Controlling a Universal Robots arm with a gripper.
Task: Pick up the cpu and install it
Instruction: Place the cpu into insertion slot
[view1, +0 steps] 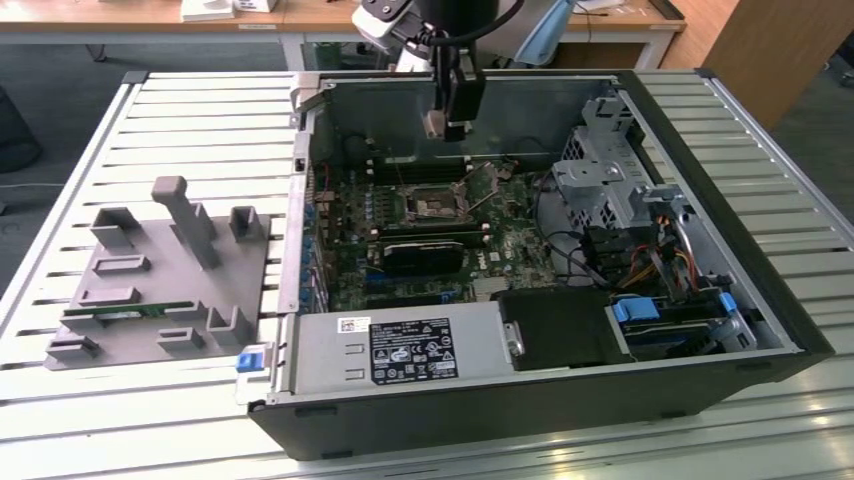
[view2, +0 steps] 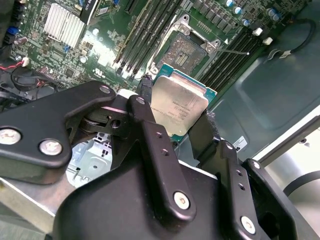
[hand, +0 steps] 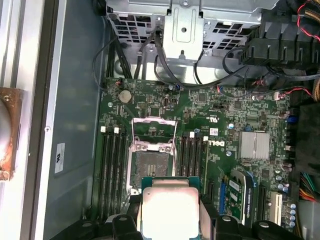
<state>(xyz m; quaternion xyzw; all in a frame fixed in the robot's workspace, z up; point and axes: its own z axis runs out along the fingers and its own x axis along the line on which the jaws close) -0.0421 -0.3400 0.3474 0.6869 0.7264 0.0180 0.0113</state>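
Note:
The cpu (view2: 177, 107) (hand: 170, 207), a flat square chip with a shiny silver top and green rim, sits between my gripper's (view2: 176, 114) (hand: 170, 222) black fingers (view2: 145, 97), which are shut on its edges. In the exterior view the gripper (view1: 450, 128) hangs inside the open computer case, above the motherboard (view1: 400, 235) and towards the back wall. The cpu socket (view1: 434, 207) (view2: 187, 52) (hand: 150, 165) lies below with its metal frame lifted open and nothing in it. Gripper and cpu are clear of the board.
Memory slots (hand: 112, 170) flank the socket. A black block (view1: 420, 255) sits on the board nearer the power supply (view1: 400, 350). A drive cage (view1: 601, 180) and cables fill the exterior view's right. A grey fixture tray (view1: 147, 290) holding a green memory stick (view1: 127, 312) lies outside the case.

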